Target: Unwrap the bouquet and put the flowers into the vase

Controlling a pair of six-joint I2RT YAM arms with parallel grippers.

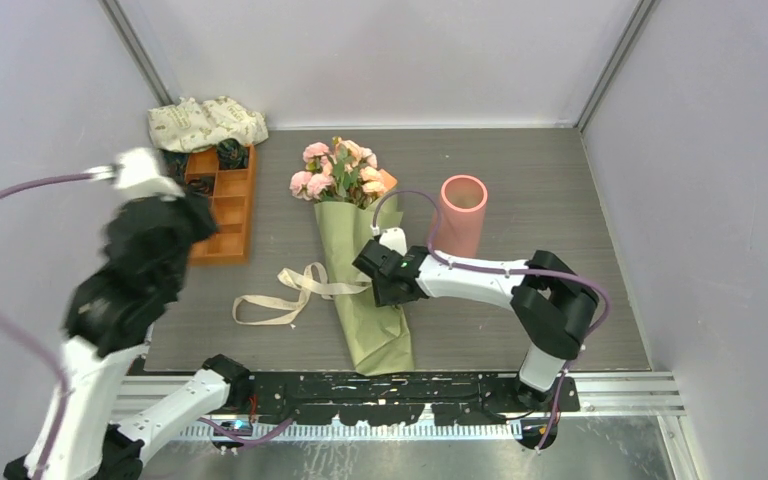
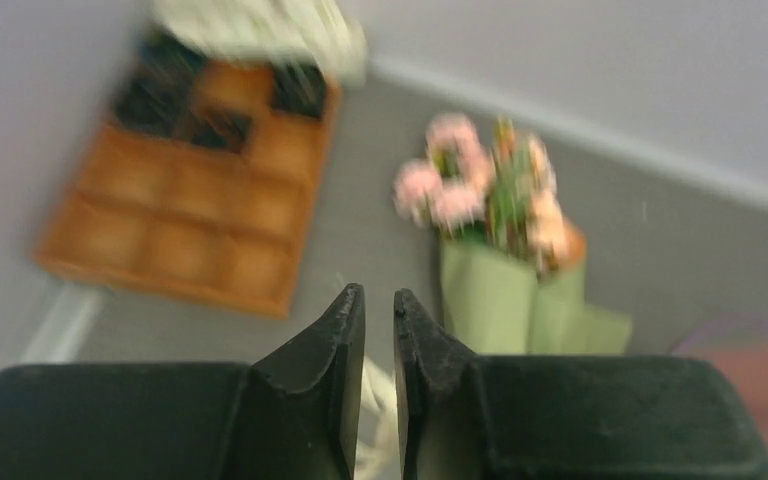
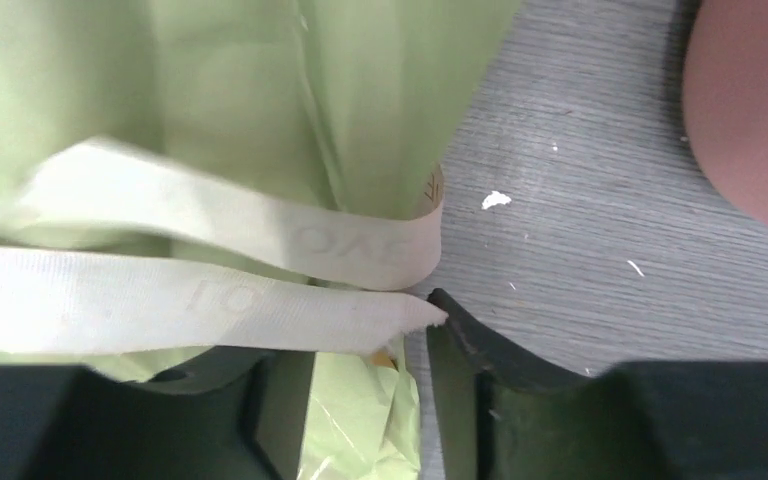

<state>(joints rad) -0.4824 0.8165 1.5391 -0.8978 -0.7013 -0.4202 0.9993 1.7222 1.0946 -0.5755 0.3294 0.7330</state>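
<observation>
Left tool is raised over the left side of the counter, near the orange tray and the leaf-print cloth bundle. Its jaws are narrowly parted and hold nothing. The overhead view of this arm is blurred.

At centre, the bouquet lies flat with its heads toward the far wall. The cream ribbon trails loose across the counter to its left, and one band still crosses the green paper cone.

The right tool is at the cone's middle. Its jaws are apart, with ribbon and paper in the gap, apparently unclamped.

Just right of the bouquet, the vase stands upright and apparently empty.

Assessment: early stage. The tie appears undone but not cleared. The paper still encloses the stems, and the flowers are all still in the wrap. Unwrapping and every transfer to the vase remain.
</observation>
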